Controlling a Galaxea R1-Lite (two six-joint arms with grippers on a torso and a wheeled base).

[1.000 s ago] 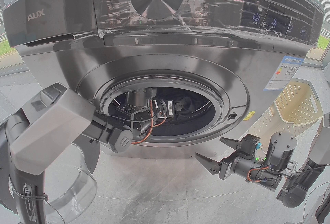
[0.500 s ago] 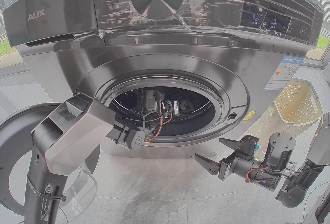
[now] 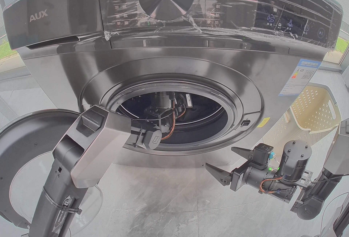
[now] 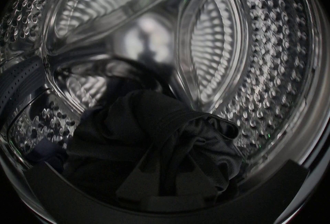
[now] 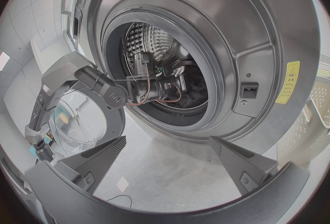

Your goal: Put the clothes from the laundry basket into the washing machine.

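Note:
The dark grey washing machine stands in front of me with its round opening uncovered. My left arm goes through that opening, and its wrist is inside the drum. A heap of dark clothes lies on the drum floor just behind the door seal, and I also see the dark clothes past the left wrist. My right gripper hangs open and empty, low in front of the machine and right of the opening. The cream laundry basket stands at the machine's right.
The machine's door is swung wide to the left, its glass bowl facing out behind my left arm. Bare grey tiled floor lies below the opening, between the arms. The basket's perforated wall is close to my right arm.
My left arm has pushed further into the drum, with the forearm swinging right and the wrist sinking a little. More of the open door shows. The right arm barely moved.

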